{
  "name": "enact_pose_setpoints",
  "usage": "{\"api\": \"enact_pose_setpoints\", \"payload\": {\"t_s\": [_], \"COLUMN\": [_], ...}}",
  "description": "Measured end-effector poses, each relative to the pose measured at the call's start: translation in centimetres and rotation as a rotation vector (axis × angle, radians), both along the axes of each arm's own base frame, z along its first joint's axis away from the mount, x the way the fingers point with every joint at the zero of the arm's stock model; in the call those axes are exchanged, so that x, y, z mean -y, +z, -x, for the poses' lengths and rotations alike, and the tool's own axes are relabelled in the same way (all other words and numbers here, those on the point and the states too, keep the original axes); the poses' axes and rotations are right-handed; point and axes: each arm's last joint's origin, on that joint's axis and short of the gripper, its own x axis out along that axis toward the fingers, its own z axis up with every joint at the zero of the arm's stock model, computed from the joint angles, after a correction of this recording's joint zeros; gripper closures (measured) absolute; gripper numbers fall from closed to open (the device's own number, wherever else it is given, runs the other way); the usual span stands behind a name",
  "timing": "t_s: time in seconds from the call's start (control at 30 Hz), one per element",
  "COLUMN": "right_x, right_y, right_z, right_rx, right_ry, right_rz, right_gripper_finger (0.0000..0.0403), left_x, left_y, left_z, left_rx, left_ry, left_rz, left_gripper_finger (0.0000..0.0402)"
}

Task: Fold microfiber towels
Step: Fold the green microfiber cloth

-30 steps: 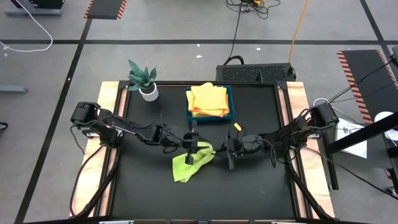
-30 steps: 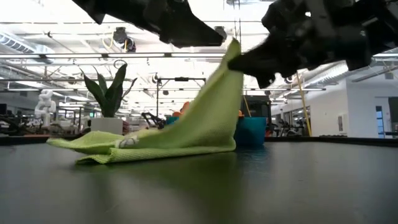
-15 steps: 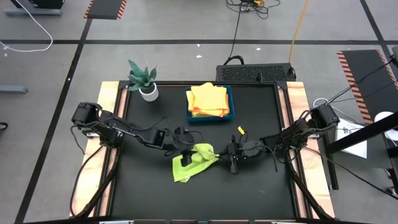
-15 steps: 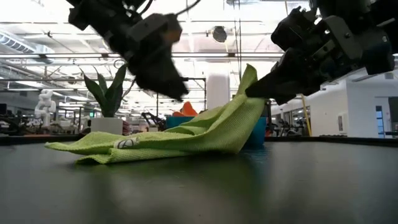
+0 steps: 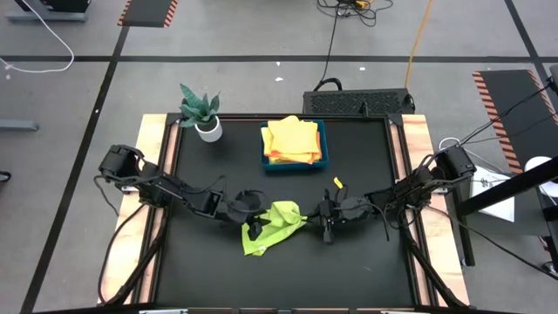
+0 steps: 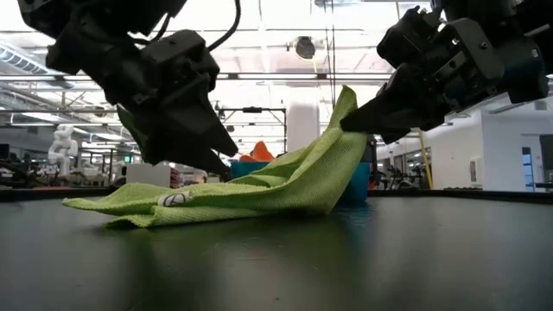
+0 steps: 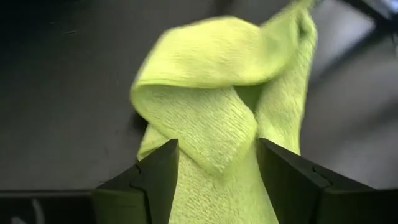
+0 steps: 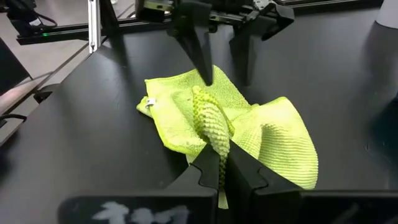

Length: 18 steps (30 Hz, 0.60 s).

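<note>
I'm pinching the lime green towel [image 5: 273, 225] by its raised corner with the right gripper [image 8: 219, 167]. It's sagging limply mid-table, light and soft. My left gripper [image 7: 213, 163], fingers spread, is hovering over a folded edge, the next hold.

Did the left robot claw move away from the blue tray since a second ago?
Yes. In the high view the left gripper has slid left and toward the table's near edge, farther from the blue tray.

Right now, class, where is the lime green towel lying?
In the high view the lime green towel lies near the table's middle, in front of the blue tray, between the open left gripper and the right gripper pinching its corner.
</note>
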Motion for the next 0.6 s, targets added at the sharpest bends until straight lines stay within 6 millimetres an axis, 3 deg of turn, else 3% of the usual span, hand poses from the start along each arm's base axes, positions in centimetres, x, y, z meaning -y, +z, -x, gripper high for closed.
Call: {"api": "enact_pose_setpoints", "payload": {"t_s": [0.2, 0.6], "right_x": [0.0, 0.0], "right_y": [0.0, 0.0], "right_z": [0.0, 0.0], "right_rx": [0.000, 0.001], "right_ry": [0.001, 0.005], "right_rz": [-0.003, 0.003], "right_gripper_finger": [0.0402, 0.0403], "left_x": [0.0, 0.9], "left_y": [-1.0, -2.3], "left_z": [1.0, 0.4], "left_rx": [0.020, 0.001], "left_ry": [0.127, 0.109], "left_rz": [0.140, 0.269], "left_gripper_finger": [0.0186, 0.0186]}}
